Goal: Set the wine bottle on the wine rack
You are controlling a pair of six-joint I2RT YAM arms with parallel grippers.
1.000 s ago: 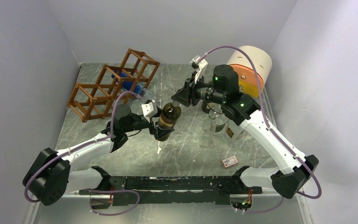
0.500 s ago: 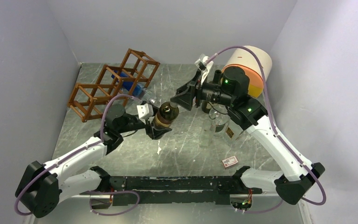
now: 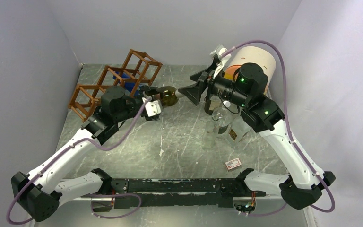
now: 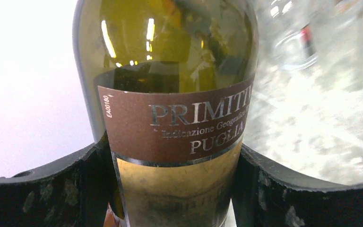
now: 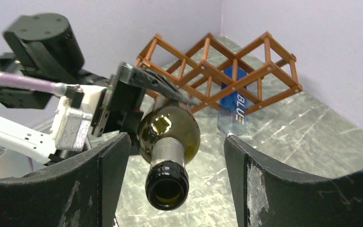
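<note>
- Top external view: the wine bottle hangs above the counter, lying roughly level, between the two arms and just right of the wine rack, not yet in any cell.
- The left gripper is clamped on the bottle's body.
- In the left wrist view, both black fingers press the sides of the wine bottle at its brown label, which reads PRIMITIVO and PUGLIA.
- The bottle's neck points towards the right gripper, whose jaws are spread wide.
- In the right wrist view, the open mouth of the wine bottle sits between the two fingers of the right gripper with a gap on each side; neither finger touches it.
- The wine rack stands in the far left corner of the counter, close to the walls.
- A blue plastic bottle marked BLUE lies in one lower cell, its end sticking out onto the counter; the other cells in view hold nothing.
- Clear glass bottles stand near the right arm.
- A cream and orange cylinder sits behind them at the far right.
- A small red and white box lies near the front.
</note>
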